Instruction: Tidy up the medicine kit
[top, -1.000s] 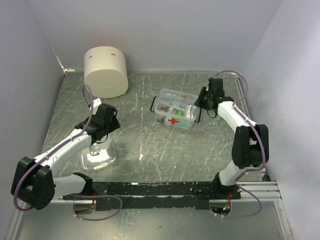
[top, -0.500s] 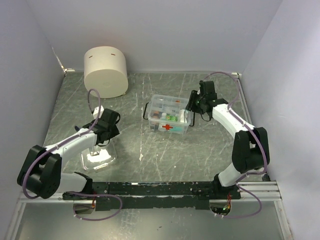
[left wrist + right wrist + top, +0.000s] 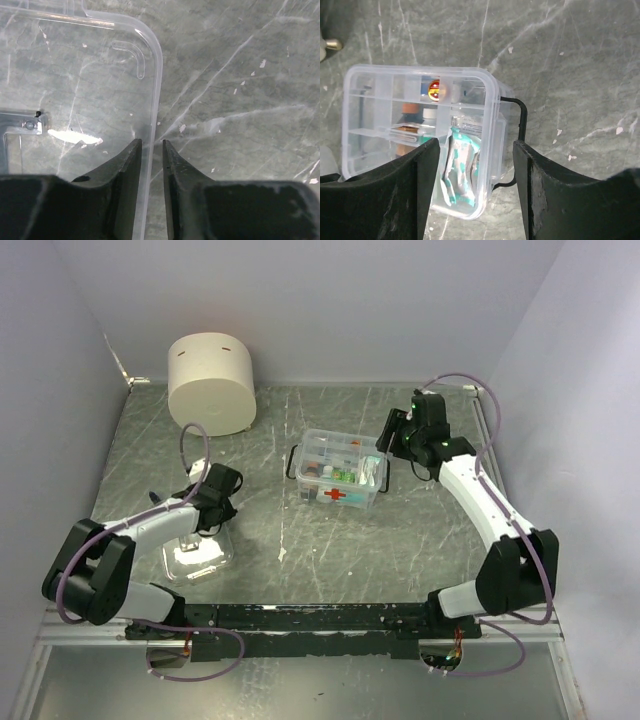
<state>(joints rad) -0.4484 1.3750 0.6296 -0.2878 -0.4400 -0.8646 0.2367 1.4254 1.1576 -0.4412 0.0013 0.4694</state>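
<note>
The medicine kit (image 3: pixel 338 478) is a clear box with a red cross (image 3: pixel 340 495) on its near side, standing lidless mid-table. Inside are small bottles and a teal-and-white packet (image 3: pixel 457 170). My right gripper (image 3: pixel 392 436) hangs open over its right end. In the right wrist view that gripper (image 3: pixel 475 145) spans the end wall and the black handle (image 3: pixel 521 117) without touching them. The clear lid (image 3: pixel 198 550) lies flat at the left. My left gripper (image 3: pixel 152 142) straddles the lid's (image 3: pixel 75 90) right rim, jaws narrowly apart with a sliver of gap on each side.
A large cream cylinder (image 3: pixel 211 383) stands at the back left. White walls close the table on three sides. A black rail (image 3: pixel 330 618) runs along the near edge between the arm bases.
My right gripper slid the kit a little left, then opened and drew back off its right end. My left gripper lowered to the lid's right rim and its jaws narrowed.
</note>
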